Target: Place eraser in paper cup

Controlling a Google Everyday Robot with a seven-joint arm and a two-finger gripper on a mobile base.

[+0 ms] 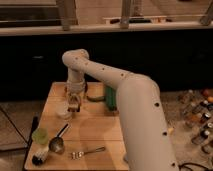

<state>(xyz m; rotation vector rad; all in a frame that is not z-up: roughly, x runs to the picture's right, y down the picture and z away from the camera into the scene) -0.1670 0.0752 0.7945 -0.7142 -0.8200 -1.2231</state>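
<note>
The small whitish paper cup (pixel 64 111) stands on the wooden table (pixel 100 132) at the left middle. My gripper (pixel 75 105) hangs from the white arm just to the right of the cup and well above the tabletop, close beside its rim. I cannot make out the eraser; it may be hidden at the gripper.
A light-green cup (pixel 40 135) stands at the front left, with a dark object (pixel 40 156) below it. A metal ladle (pixel 58 142) and a fork (pixel 86 152) lie near the front edge. A green object (pixel 111 97) and a flat dark-green item (pixel 95 97) sit behind the arm. Bottles (pixel 199 117) crowd the right.
</note>
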